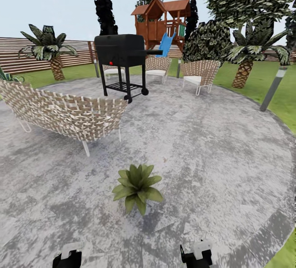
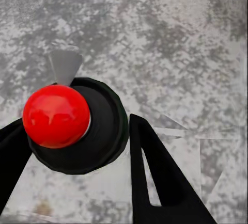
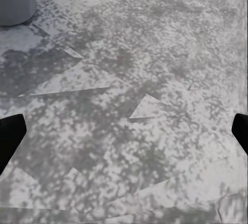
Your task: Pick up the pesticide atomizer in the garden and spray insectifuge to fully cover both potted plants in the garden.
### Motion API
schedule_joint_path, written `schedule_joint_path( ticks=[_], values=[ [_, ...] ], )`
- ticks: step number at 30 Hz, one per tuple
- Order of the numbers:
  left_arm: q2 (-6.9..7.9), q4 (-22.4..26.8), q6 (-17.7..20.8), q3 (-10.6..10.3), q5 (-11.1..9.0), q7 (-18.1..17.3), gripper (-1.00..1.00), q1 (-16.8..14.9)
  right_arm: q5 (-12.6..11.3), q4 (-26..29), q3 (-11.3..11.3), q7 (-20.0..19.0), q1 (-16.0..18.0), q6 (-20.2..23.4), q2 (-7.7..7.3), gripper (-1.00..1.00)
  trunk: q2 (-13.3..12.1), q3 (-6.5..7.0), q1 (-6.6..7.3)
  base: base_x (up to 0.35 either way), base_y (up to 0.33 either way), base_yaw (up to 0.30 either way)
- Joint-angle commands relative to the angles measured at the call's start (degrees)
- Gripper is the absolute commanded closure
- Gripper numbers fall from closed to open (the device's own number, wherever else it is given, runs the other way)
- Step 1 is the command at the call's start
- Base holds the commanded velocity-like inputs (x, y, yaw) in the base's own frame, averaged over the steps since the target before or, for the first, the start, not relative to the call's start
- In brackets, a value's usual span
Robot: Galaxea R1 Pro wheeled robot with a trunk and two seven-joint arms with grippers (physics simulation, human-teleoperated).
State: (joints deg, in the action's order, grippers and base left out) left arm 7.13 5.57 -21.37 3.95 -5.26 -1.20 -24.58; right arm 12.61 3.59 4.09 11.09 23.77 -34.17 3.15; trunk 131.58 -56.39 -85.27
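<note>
Green potted plant sits close ahead, soft-leaved. Left gripper straddles a red-capped thing; right gripper wide open, empty.

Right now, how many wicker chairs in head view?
4. One large wicker chair at near left on the patio; three smaller ones at the far edge, one behind the black grill, two to its right. Others may be hidden.
</note>
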Motion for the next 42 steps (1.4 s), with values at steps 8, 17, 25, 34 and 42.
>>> schedule_joint_path(
  ticks=[8, 17, 25, 34, 42],
  values=[
    [-0.01, -0.03, -0.17, 0.26, -0.19, -0.12, 1.0, -0.03, 0.31, -0.08, 0.4, 0.6, 0.05, -0.02, 0.01, -1.0, 0.02, 0.03, -0.02, 0.266, 0.086, -0.126],
    [0.12, 0.04, -0.22, 0.26, -0.19, -0.22, 1.0, -0.03, 0.22, -0.08, 0.39, 0.64, 0.05, 0.02, 0.36, -1.0, 0.02, 0.03, -0.02, 0.013, 0.009, -0.001],
    [0.16, 0.29, -0.19, -0.01, -0.19, -0.32, 1.0, -0.03, 0.21, -0.01, 0.32, 0.68, 0.05, 0.0, 0.36, -1.0, 0.02, 0.03, -0.02, 0.127, 0.05, 0.0],
    [6.73, 4.67, 0.15, -0.36, 11.04, -16.58, 1.0, -0.2, 0.72, 1.97, 0.75, 0.18, 0.05, -0.02, -0.3, -1.0, 0.02, 0.03, -0.02, 0.009, 0.003, 0.0],
    [10.23, 5.93, 0.63, -0.32, 22.86, -36.26, 1.0, -1.12, 9.46, 10.73, 5.02, -19.22, 0.05, 1.33, -2.73, -1.0, 0.02, 0.03, -0.02, 0.0, 0.0, 0.0]
  ],
)
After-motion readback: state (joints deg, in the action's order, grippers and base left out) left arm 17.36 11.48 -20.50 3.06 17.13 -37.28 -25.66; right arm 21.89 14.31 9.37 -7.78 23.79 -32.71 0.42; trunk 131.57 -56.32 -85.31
